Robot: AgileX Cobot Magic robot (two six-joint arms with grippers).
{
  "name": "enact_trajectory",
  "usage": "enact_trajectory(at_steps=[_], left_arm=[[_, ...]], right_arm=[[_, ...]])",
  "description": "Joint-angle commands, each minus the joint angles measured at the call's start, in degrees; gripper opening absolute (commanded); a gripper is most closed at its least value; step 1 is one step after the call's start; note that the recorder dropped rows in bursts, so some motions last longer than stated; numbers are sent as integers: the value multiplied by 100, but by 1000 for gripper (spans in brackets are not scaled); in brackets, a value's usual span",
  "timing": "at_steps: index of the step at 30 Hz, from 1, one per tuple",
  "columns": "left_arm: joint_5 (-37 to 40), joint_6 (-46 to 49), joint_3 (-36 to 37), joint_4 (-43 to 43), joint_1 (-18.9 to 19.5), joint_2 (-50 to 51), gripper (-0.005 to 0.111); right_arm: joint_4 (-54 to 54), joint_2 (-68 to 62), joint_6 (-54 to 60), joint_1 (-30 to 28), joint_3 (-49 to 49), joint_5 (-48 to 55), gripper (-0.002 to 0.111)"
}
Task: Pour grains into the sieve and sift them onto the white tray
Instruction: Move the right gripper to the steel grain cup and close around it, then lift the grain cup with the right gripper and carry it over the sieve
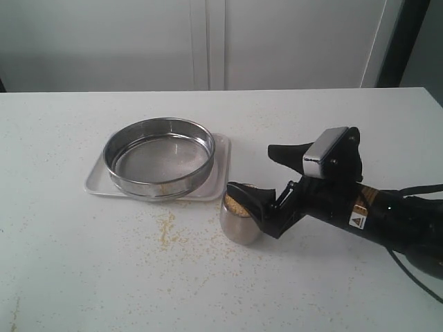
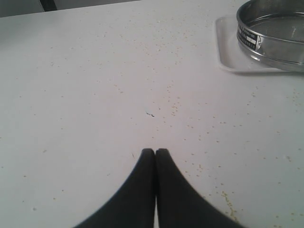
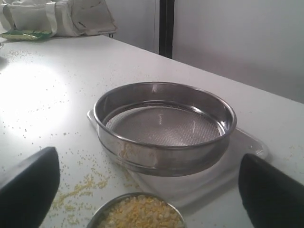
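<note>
The steel sieve [image 1: 159,158] stands on the white tray [image 1: 222,148], and its mesh looks bare [image 3: 164,124]. In front of the tray a small steel cup [image 1: 239,223] holds yellow and pale grains [image 3: 140,214]. My right gripper [image 1: 250,168] is open wide, with the cup low between its two black fingers [image 3: 31,187]. One finger overlaps the cup's rim in the exterior view. I cannot tell if it touches. My left gripper [image 2: 155,151] is shut on nothing above bare table. The sieve [image 2: 273,42] and tray [image 2: 228,54] lie well off to its side.
Spilled grains [image 1: 166,232] are scattered on the white table around the cup and in front of the tray. A pale bag [image 3: 57,16] sits at the table's far end. A white cabinet wall stands behind the table.
</note>
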State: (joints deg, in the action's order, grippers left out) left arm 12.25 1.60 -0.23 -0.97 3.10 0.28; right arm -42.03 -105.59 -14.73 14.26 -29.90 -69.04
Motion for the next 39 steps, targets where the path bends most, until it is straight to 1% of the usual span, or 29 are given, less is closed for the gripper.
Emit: enact_trajectory(at_steps=[1, 8, 39], left_arm=[[-16, -8, 23, -47, 16, -28, 0], [-16, -8, 23, -47, 16, -28, 0], [-16, -8, 23, -47, 16, -28, 0]], right_arm=[[-26, -268, 150, 113, -193, -21, 95], [-20, -725, 353, 167, -479, 255, 95], [-35, -1822, 523, 167, -1102, 162, 95]])
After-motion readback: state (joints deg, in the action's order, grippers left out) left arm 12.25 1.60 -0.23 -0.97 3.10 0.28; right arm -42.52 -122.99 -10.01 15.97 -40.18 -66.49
